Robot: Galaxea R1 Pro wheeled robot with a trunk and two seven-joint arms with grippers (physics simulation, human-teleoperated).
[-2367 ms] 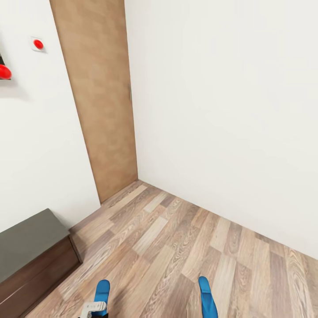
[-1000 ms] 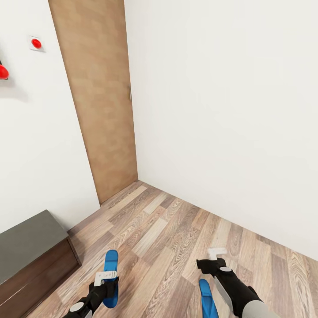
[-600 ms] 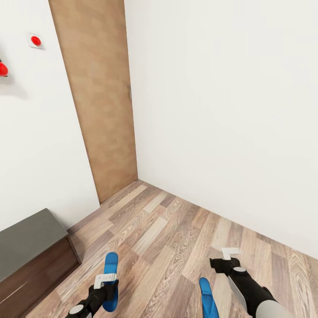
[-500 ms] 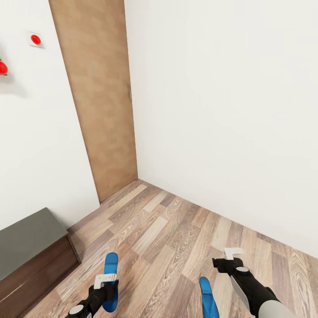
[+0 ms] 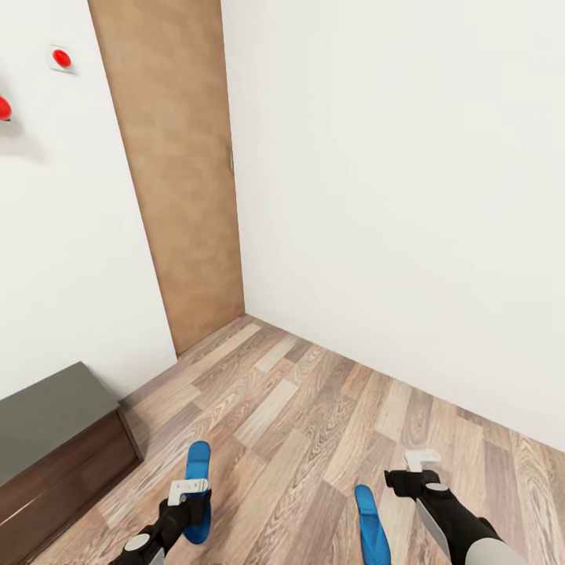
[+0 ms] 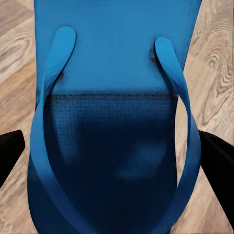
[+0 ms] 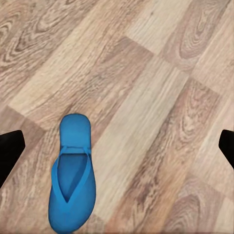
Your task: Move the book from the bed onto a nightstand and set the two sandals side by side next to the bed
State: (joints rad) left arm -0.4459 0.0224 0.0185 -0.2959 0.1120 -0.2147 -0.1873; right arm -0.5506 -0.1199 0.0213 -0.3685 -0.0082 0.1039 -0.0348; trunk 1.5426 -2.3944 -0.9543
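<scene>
Two bright blue sandals show near the bottom of the head view. The left sandal [image 5: 198, 482] is off the floor, and my left gripper [image 5: 188, 496] is shut on it; up close this sandal [image 6: 114, 97] spans the gap between the black fingers [image 6: 10, 156] of my left gripper [image 6: 117, 161]. The other sandal [image 5: 370, 524] lies flat on the planks. My right gripper [image 5: 420, 464] hovers open to the right of it. From my right gripper [image 7: 119, 146], that sandal [image 7: 72, 180] lies on the floor below, apart from both fingers. The bed, book and nightstand are out of view.
A brown cabinet with a grey top [image 5: 47, 416] stands against the left wall. A light wooden door [image 5: 184, 180] fills the corner beside white walls. A red button [image 5: 61, 58] sits high on the left wall. Wood-plank floor [image 5: 298, 408] stretches ahead.
My right gripper has drifted to the right, away from the sandal on the floor. The left gripper and its sandal have hardly moved. The view tilted slightly.
</scene>
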